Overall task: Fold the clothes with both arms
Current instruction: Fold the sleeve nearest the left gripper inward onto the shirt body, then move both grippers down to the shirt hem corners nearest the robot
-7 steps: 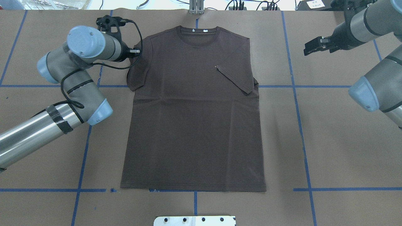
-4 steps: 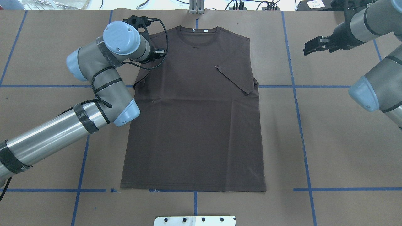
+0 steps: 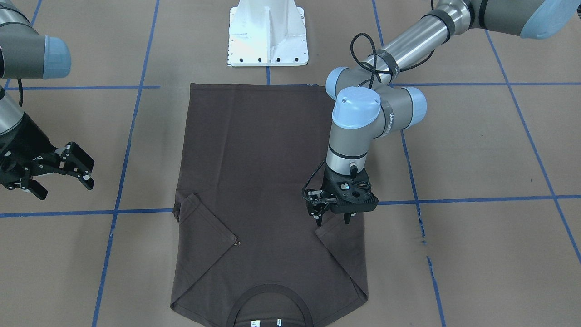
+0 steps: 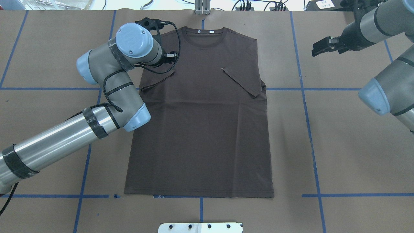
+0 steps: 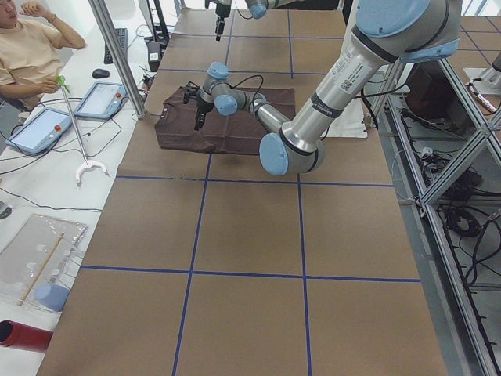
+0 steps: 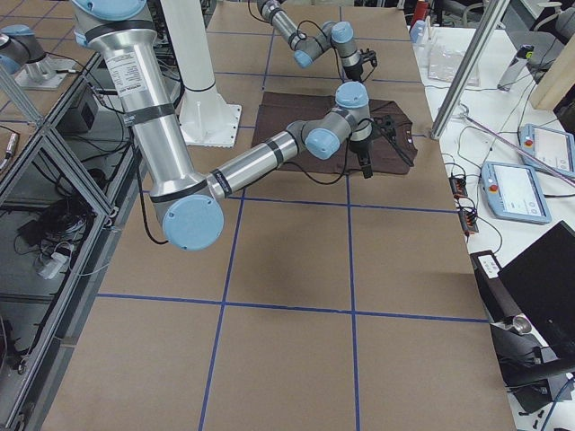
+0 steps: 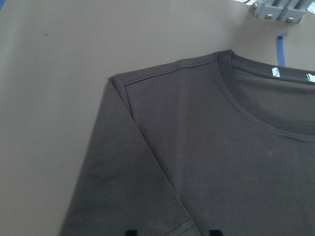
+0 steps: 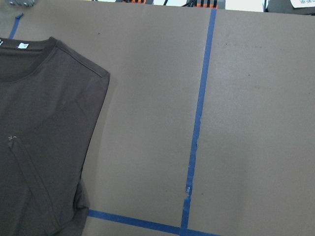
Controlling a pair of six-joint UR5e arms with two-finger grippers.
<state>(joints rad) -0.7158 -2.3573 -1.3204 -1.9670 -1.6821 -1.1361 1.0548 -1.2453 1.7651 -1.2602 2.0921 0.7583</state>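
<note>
1. T-shirt (image 4: 200,129) lies flat mid-table (image 4: 339,145), front up. In the overhead view the collar (image 4: 203,35) is at 12 o'clock and the hem at 6.
2. White tags (image 4: 204,31) show inside the collar; the small pale logo (image 4: 222,68) is on the chest.
3. Both sleeves lie folded over the body: the left sleeve (image 4: 157,79) at the shirt's 10 o'clock, the right sleeve (image 4: 242,82) at its 2 o'clock. The right sleeve's tip is just beside the logo.
4. Left arm (image 4: 64,139) comes in from 8 o'clock and bends over the shirt's left edge.
5. Left gripper (image 3: 333,221) points down over the shirt's 10 o'clock corner, right above the folded left sleeve.
6. In the left wrist view the fingertips (image 7: 130,232) stand apart at the bottom edge, with the flat sleeve hem between them. Jaws are wide and grip nothing; whether the tips touch the cloth I can't tell.
7. Right gripper (image 3: 64,190) hangs off the shirt toward 2 o'clock, well apart from it, over bare table. Jaws are wide, nothing in them.
8. The right wrist view shows the shirt's right shoulder at 9 o'clock and blue tape (image 8: 197,132) down the middle.
9. White base (image 3: 268,36) sits at 6 o'clock of the shirt, near the hem, not touching.
</note>
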